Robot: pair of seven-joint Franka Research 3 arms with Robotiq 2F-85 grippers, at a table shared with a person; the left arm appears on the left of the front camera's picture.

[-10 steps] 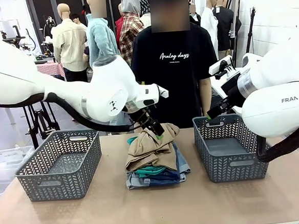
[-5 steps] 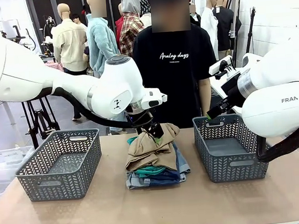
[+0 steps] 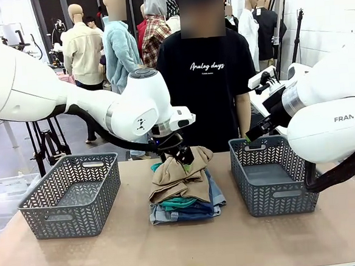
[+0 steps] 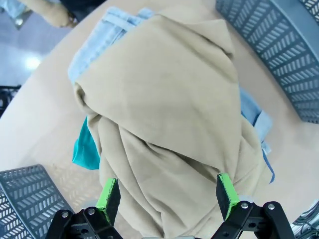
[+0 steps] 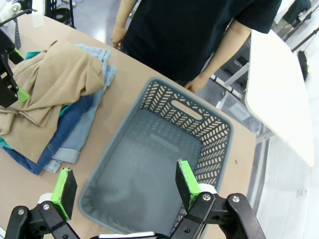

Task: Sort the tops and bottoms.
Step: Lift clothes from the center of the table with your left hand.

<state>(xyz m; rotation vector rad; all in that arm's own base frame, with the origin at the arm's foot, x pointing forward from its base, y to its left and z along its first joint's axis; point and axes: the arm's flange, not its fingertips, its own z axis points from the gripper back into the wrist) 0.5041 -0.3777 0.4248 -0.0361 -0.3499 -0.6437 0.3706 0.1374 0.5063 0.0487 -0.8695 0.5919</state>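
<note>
A pile of clothes lies mid-table. Its top layer is the tan-beige shirt (image 3: 179,176) (image 4: 169,114) (image 5: 55,79); a teal-green shirt (image 3: 177,202) (image 4: 82,149) peeks out beneath it. Under these lie denim bottoms, dark blue shorts (image 3: 194,210) (image 5: 47,149) and light blue shorts (image 3: 218,194) (image 4: 99,35) (image 5: 79,132). My left gripper (image 3: 182,156) (image 4: 164,196) is open at the pile's far top, its green pads (image 4: 108,198) straddling a fold of the tan shirt. My right gripper (image 3: 251,141) (image 5: 124,191) hangs open over the right basket (image 3: 274,206) (image 5: 199,119), holding nothing.
A second grey basket (image 3: 73,216) (image 4: 25,199) stands left of the pile. A person in a black T-shirt (image 3: 206,70) stands at the far edge, hands (image 5: 197,83) near the right basket's far rim. Bare tabletop (image 3: 185,248) stretches in front.
The left arm has turned its elbow upward and its gripper has settled slightly lower onto the tan shirt. The right arm has not moved.
</note>
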